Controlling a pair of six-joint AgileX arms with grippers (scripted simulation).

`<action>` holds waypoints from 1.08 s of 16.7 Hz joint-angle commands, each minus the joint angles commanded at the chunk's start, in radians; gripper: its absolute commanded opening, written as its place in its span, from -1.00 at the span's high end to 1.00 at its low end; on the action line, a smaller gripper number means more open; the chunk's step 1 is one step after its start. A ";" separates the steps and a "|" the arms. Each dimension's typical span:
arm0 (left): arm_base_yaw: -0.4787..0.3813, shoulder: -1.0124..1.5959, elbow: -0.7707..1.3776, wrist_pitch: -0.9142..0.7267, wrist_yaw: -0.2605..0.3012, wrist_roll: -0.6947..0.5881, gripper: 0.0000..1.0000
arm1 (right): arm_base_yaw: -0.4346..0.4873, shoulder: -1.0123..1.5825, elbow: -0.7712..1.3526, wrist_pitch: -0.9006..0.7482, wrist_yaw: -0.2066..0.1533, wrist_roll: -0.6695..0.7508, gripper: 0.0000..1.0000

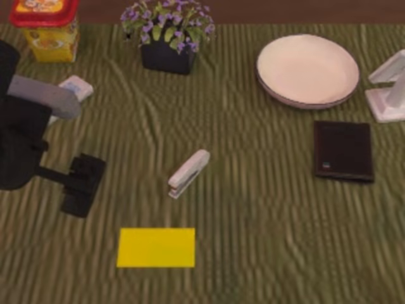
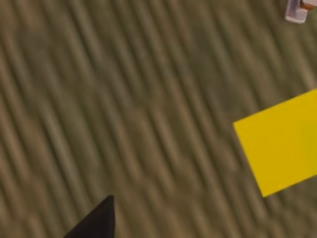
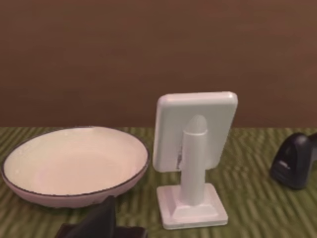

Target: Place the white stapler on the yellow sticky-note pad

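Observation:
The white stapler (image 1: 188, 172) lies slanted on the green cloth near the table's middle. The yellow sticky-note pad (image 1: 156, 247) lies flat in front of it, a short way apart. My left gripper (image 1: 84, 185) hovers to the left of the stapler, open and empty. In the left wrist view, one dark fingertip (image 2: 96, 223) shows over bare cloth, with the pad (image 2: 282, 148) and one end of the stapler (image 2: 299, 11) farther off. My right arm is out of the top view. Its wrist view shows one fingertip (image 3: 101, 218) near the plate at the right back.
At the back stand a yellow tub with red lid (image 1: 49, 28), a flower pot (image 1: 168, 35), a white plate (image 1: 308, 69) and a white stand (image 1: 389, 88). A dark wallet (image 1: 343, 151) lies right. A white remote (image 1: 77, 87) pokes out under my left arm. A black scanner (image 3: 295, 161) sits beyond the stand.

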 joint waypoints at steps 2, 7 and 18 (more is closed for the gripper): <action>-0.050 0.236 0.170 -0.151 0.007 0.001 -1.00 | 0.000 0.000 0.000 0.000 0.000 0.000 -1.00; -0.156 0.734 0.617 -0.417 -0.008 -0.003 -1.00 | 0.000 0.000 0.000 0.000 0.000 0.000 -1.00; -0.260 1.115 1.157 -0.495 -0.091 -0.008 -1.00 | 0.000 0.000 0.000 0.000 0.000 0.000 -1.00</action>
